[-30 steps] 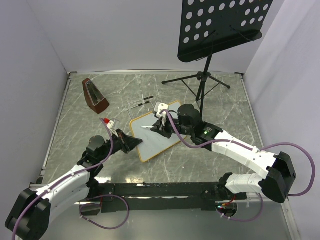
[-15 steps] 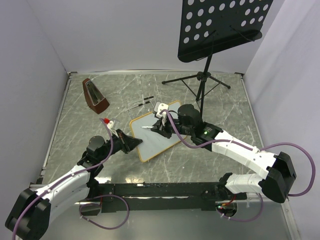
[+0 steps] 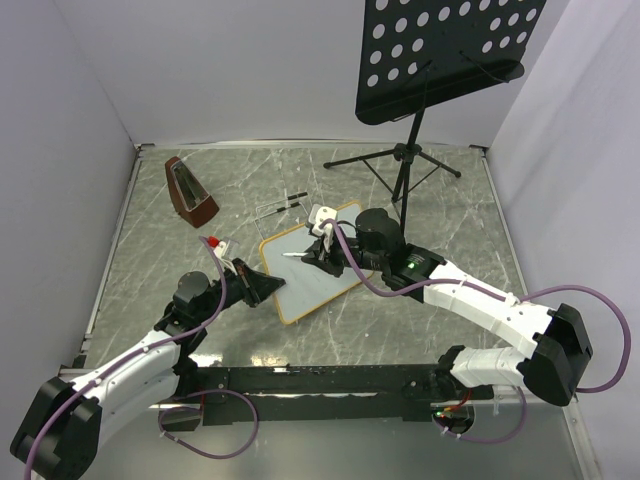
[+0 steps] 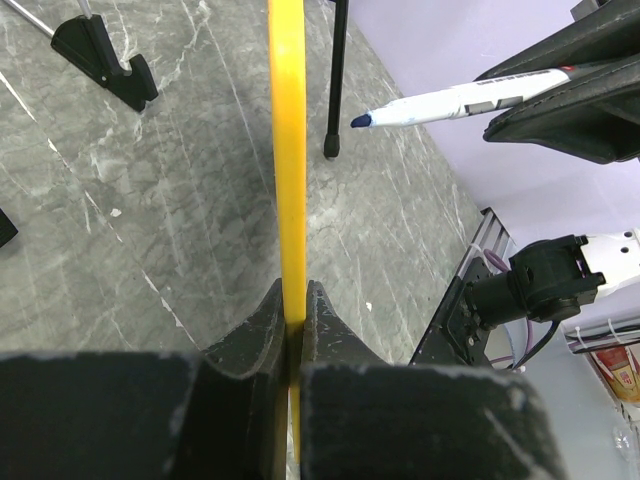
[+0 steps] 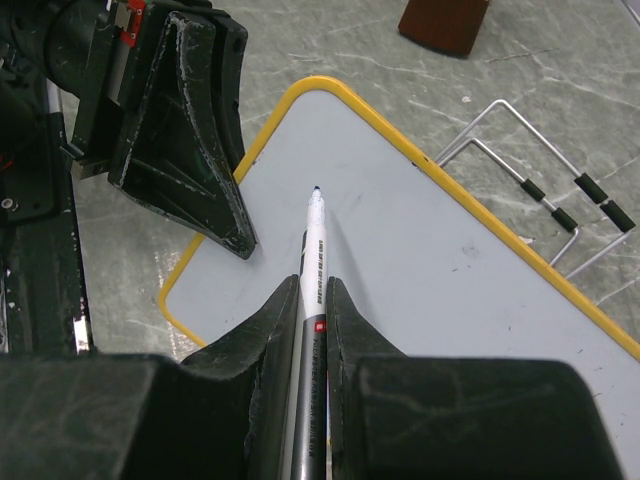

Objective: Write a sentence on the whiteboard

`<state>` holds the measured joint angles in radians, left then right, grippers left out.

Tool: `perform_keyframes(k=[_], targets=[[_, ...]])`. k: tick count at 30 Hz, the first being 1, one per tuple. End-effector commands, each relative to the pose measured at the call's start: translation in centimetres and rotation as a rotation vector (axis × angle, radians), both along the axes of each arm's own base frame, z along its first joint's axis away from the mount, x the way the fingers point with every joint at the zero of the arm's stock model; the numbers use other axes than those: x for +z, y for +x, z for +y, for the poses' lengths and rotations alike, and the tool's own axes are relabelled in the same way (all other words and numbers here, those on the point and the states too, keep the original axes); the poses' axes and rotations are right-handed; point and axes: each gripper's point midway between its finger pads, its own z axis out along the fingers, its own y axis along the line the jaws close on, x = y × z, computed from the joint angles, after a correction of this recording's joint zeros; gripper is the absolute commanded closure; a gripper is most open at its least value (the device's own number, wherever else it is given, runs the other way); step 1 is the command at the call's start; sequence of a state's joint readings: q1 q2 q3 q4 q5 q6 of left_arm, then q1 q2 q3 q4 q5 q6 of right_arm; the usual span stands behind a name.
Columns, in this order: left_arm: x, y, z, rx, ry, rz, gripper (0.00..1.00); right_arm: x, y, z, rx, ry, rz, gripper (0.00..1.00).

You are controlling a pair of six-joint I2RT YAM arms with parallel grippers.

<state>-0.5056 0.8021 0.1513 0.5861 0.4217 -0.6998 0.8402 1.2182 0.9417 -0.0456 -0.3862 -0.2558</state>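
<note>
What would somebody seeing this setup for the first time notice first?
Mid-table, the yellow-framed whiteboard draws the eye. The left hand is clamped on its near-left edge, and the right hand grips a marker whose tip is poised off the surface, which shows no writing. At the back right, a black perforated music stand looms over the table.

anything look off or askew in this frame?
Nothing spilled or damaged. The whiteboard sits skewed to the table edges, one edge pinched between the jaws of the left gripper. A wire stand lies loose on the table beyond it. The right gripper holds an uncapped marker over the board's face, which is blank.
</note>
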Motion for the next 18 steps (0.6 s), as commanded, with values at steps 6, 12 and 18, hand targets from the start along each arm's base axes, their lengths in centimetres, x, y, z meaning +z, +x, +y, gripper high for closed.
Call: perform_keyframes(k=[6,12,18], targets=[[4.43,0.09,-0.30,-0.013,-0.086,-0.161,0.99,0.91,-0.37,0.52,0.033,0.019,-0.026,1.00],[4.50,0.08,-0.32,-0.014,-0.088,-0.163,0.99,0.82,-0.53,0.56,0.046,0.014,-0.028,1.00],[4.51,0.02,-0.34,-0.016,-0.088,-0.163,0.99,0.84,-0.53,0.58,0.049,0.013,-0.029,1.00]])
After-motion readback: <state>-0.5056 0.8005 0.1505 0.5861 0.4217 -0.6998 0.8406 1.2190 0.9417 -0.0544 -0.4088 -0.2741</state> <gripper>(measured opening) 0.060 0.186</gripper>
